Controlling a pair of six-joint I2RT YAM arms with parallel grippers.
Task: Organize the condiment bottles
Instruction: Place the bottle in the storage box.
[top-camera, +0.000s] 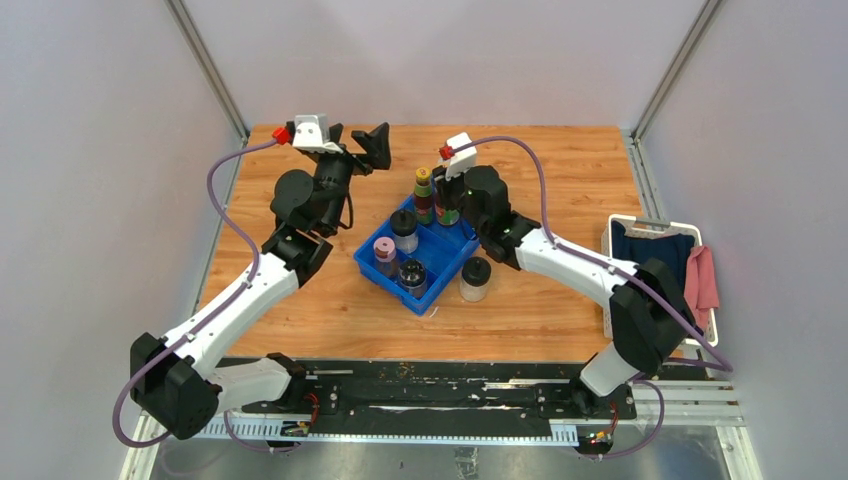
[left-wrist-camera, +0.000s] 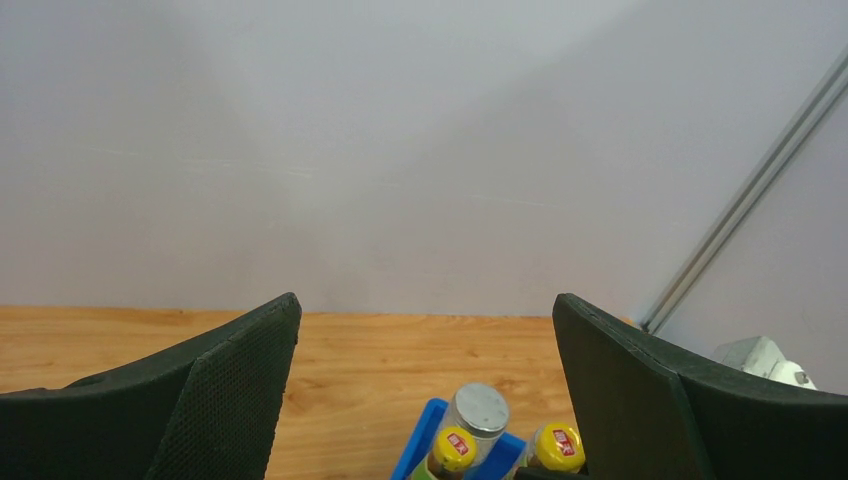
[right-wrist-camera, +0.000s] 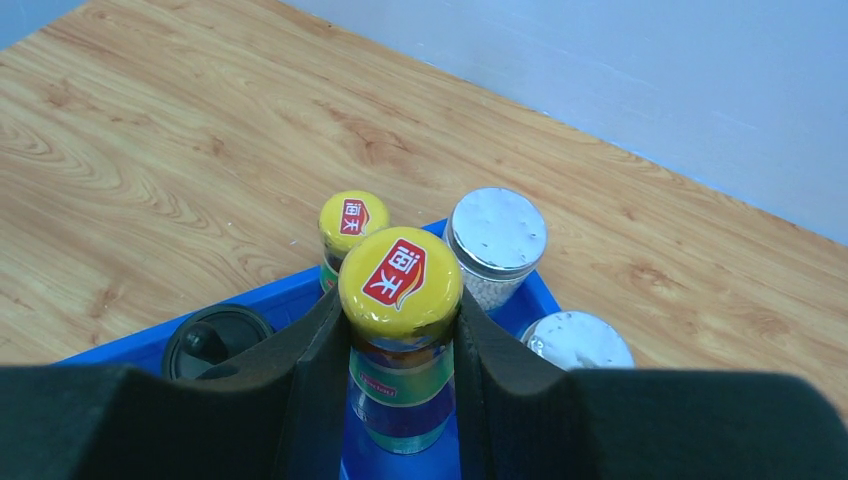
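My right gripper (right-wrist-camera: 400, 312) is shut on the neck of a tall dark bottle with a yellow-red cap (right-wrist-camera: 400, 275), over the far end of the blue divided tray (right-wrist-camera: 280, 295); I cannot tell if the bottle rests in the tray. Around it are a second yellow-capped bottle (right-wrist-camera: 353, 225), two grey-lidded jars (right-wrist-camera: 495, 235) and a black-lidded jar (right-wrist-camera: 215, 340). In the top view the right gripper (top-camera: 447, 203) is at the tray's far corner (top-camera: 462, 258). A pink-lidded jar (top-camera: 385, 252) stands in the tray. A black-lidded jar (top-camera: 475, 278) stands on the table beside it. My left gripper (top-camera: 365, 147) is open, empty and raised left of the tray.
A white basket (top-camera: 612, 240) with a dark blue cloth and a pink cloth (top-camera: 701, 280) sits at the table's right edge. The left wrist view shows the open left gripper (left-wrist-camera: 425, 305) above the wooden table (left-wrist-camera: 380, 360), with the grey back wall behind.
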